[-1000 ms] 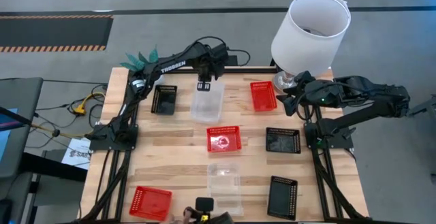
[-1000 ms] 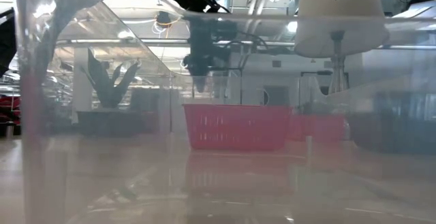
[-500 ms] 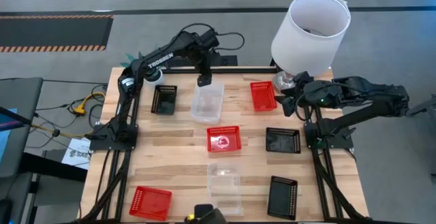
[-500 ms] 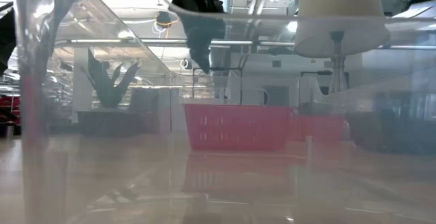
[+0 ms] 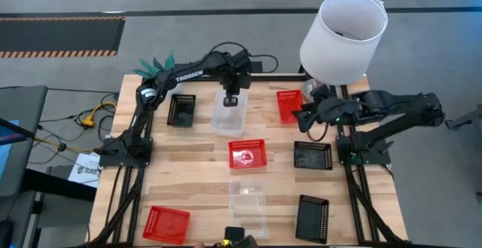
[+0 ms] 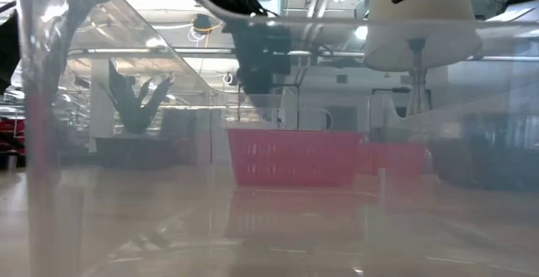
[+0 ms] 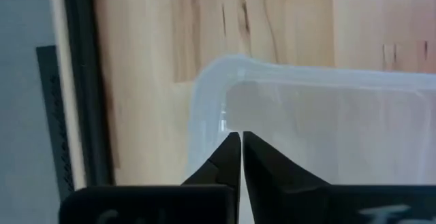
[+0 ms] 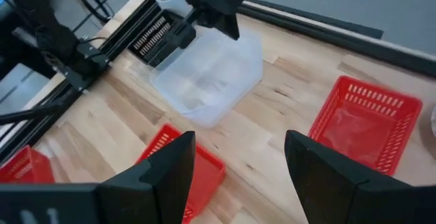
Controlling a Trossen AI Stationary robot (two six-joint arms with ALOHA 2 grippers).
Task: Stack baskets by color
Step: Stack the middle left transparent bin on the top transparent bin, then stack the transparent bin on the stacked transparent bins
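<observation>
A clear basket [image 5: 230,116] rests flat on the table at the far middle; it also shows in the right wrist view [image 8: 208,77]. My left gripper [image 5: 232,102] hovers shut above its far end, holding nothing. My right gripper [image 5: 301,120] hovers open above the table, beside a red basket [image 5: 291,105] at the far right [image 8: 364,125], holding nothing [image 8: 238,163]. A black basket [image 5: 181,109] lies left of the clear one. A second red basket [image 5: 248,153] sits at the table's centre. My left gripper is shut above the clear basket, near its far short wall [image 7: 219,118], close to a corner. The fingers come from above, pointing steeply down, and meet above the basket's inside, just clear of the wall. The basket stands flat on the table.
Toward the near edge lie another clear basket [image 5: 248,200], a black basket [image 5: 312,155] [image 5: 313,218] and a red basket [image 5: 166,224]; another black basket lies right of the central red one. A white lampshade [image 5: 343,33] stands at the far right corner and a green plant [image 5: 154,65] at the far left.
My left gripper drew back toward the far edge with its fingers open, then came down over the clear basket's far end and shut above it. The basket has stayed in place. My right gripper has moved a little toward the table's left, still open.
</observation>
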